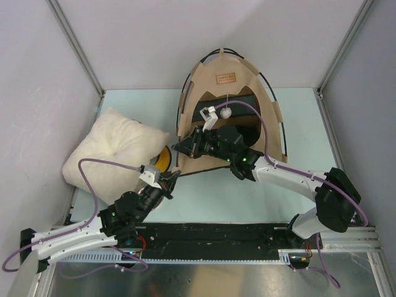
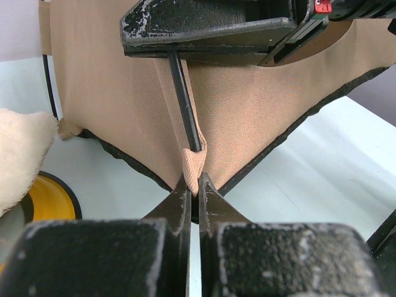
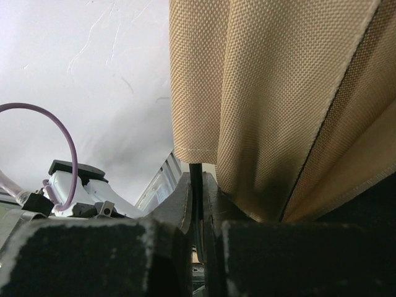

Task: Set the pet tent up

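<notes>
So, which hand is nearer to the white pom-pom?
Right. The right hand grips a pole of the pet tent, to the left of the pom-pom; the left hand pinches a fabric corner farther off.

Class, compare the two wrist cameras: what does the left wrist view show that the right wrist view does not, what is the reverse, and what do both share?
Only the left wrist view shows the cream pillow, the yellow bowl holder, the table, and the left gripper pinching the fabric corner pocket. Only the right wrist view shows a purple cable and the pale wall behind it. Both show the pet tent and its tan fabric, plus its black pole clamped in the right gripper.
</notes>
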Available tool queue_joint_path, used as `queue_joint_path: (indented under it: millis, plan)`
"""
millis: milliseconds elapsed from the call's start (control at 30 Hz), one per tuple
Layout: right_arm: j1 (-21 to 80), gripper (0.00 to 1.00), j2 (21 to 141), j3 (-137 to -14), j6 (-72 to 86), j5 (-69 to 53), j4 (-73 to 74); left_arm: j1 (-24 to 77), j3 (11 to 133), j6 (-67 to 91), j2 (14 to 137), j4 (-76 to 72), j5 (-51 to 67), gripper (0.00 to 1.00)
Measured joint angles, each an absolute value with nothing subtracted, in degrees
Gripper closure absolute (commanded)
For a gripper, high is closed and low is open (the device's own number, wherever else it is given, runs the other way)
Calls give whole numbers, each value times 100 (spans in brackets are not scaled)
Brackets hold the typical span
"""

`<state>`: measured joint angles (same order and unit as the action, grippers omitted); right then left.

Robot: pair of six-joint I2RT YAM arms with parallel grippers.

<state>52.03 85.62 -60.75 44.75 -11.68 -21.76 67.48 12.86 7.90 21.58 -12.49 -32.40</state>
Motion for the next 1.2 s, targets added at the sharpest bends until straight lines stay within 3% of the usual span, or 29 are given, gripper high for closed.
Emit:
queue_joint_path:
  millis: [1200]
  plan:
    - [5153,100,8451,-5881,4449,-1221,-2237,6759,1229,825,2231,-1275,-3242,100]
